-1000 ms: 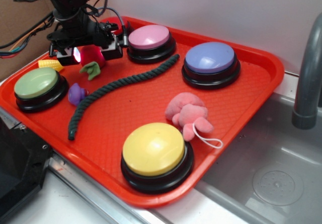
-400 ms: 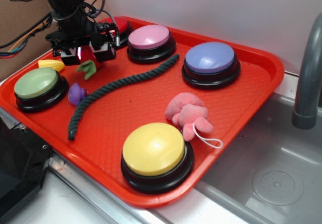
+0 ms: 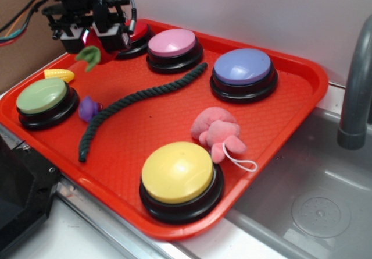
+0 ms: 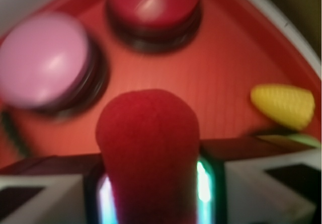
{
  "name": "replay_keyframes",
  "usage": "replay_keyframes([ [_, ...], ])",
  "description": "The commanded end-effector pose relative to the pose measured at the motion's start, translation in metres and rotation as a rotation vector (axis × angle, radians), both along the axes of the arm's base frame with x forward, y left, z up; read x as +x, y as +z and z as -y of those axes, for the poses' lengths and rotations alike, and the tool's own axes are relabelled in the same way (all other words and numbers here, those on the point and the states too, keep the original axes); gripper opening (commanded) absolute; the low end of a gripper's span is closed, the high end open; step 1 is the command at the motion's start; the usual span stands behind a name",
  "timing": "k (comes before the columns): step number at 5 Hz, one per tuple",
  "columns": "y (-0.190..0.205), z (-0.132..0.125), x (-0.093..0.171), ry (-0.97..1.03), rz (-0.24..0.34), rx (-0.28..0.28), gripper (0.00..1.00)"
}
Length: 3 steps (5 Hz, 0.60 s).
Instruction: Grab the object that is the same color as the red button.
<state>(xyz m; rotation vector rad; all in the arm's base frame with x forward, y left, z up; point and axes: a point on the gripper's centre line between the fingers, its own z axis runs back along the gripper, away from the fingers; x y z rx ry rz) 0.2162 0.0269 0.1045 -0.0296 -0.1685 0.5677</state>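
My gripper (image 3: pixel 90 38) hangs above the tray's far left corner, shut on the object, a small fuzzy red toy fruit (image 4: pixel 148 148) whose green felt leaf (image 3: pixel 88 56) dangles below the fingers. In the wrist view the red fruit fills the gap between the two pads. The red button (image 3: pixel 138 32), a glossy red dome on a black base, sits just behind the gripper and is partly hidden by it; the wrist view shows the red button (image 4: pixel 151 5) straight ahead.
On the orange-red tray (image 3: pixel 302 73) stand pink (image 3: pixel 172 42), blue (image 3: pixel 243 67), yellow (image 3: pixel 177 171) and green (image 3: pixel 42 95) buttons. A dark green rope (image 3: pixel 139 99), purple toy (image 3: pixel 88 108), yellow corn (image 3: pixel 59 74) and pink plush (image 3: pixel 218 132) lie between them. A sink and grey faucet (image 3: pixel 354 90) are at right.
The gripper closed on the red fruit and rose off the tray, shifting slightly back and left; the green leaf now hangs in the air.
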Motion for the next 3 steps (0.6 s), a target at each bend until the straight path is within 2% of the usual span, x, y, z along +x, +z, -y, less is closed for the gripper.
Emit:
replay_keyframes([
  [1, 0.073, 0.035, -0.017, -0.341, -0.013, -0.086, 0.00],
  [2, 0.080, 0.043, -0.022, -0.390, -0.002, -0.031, 0.00],
  [3, 0.083, 0.044, -0.025, -0.399, -0.025, -0.044, 0.00],
])
